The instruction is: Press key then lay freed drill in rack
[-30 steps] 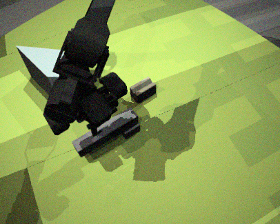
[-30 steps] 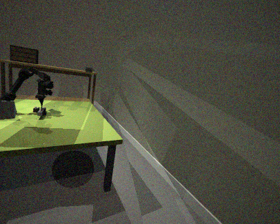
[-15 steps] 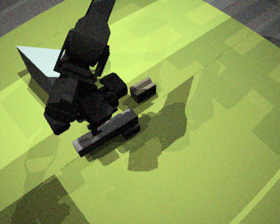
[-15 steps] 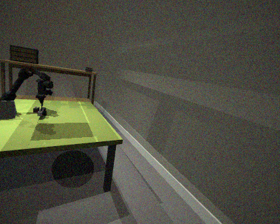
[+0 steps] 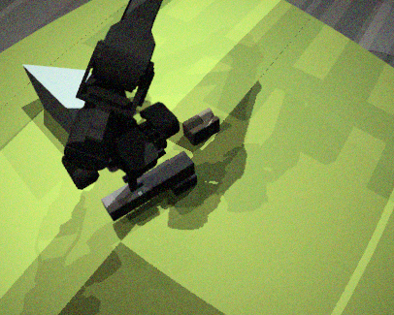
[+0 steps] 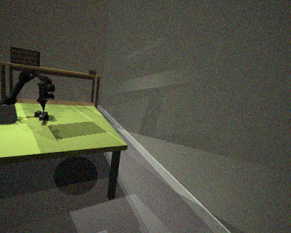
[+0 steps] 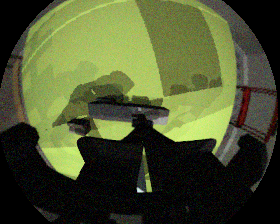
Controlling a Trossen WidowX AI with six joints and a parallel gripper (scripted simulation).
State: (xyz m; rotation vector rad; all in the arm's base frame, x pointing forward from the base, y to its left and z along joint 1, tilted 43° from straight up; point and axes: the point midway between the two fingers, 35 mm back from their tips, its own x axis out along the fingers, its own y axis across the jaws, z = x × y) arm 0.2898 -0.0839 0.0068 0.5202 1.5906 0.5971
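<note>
A long dark block [image 5: 153, 183] [image 7: 128, 111], the drill with its housing, lies on the green table [image 5: 278, 220]. A small dark key [image 5: 140, 191] sits on its top near the left end. My gripper [image 5: 133, 185] [image 6: 43, 110] [image 7: 141, 126] is shut, points straight down, and its fingertips touch the block's top at the key. Nothing is between the fingers. A small dark notched block [image 5: 201, 125], the rack, stands a little behind and to the right of the drill. In the exterior view these parts are too small to tell apart.
A box with a pale blue top [image 5: 54, 86] [image 6: 2, 114] stands at the left, behind the arm. A wooden frame [image 6: 51, 71] stands along the table's far edge. The table's right edge [image 6: 113, 134] drops to the floor.
</note>
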